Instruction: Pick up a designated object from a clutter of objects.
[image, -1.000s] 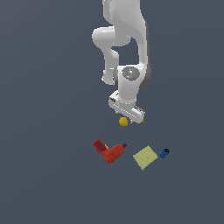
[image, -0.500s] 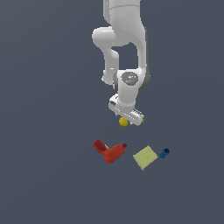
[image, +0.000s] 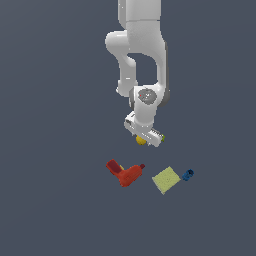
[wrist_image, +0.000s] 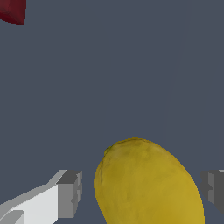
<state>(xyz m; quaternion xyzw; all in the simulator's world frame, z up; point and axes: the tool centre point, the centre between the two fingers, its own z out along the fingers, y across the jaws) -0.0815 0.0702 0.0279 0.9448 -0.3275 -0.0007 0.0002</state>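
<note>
The designated object, a yellow-orange lemon-like ball (image: 141, 141) (wrist_image: 146, 175), lies on the grey floor, half hidden under the white hand in the exterior view. My gripper (image: 143, 137) (wrist_image: 142, 190) is low over it and open. In the wrist view the grey fingertips (wrist_image: 70, 192) stand on either side of the ball, with a narrow gap showing at the one beside the white finger body. The rest of the clutter lies nearer the camera in the exterior view.
A red-orange drill-shaped object (image: 125, 173) lies in front of the ball, and its dark red end (wrist_image: 13, 11) shows at a corner of the wrist view. A pale yellow-green flat square (image: 166, 180) and a tiny blue piece (image: 187, 175) lie toward the exterior view's right. A lime-green speck (image: 162, 138) peeks out beside the hand.
The hand has come down a little over the yellow ball. The ball and the other items have not moved.
</note>
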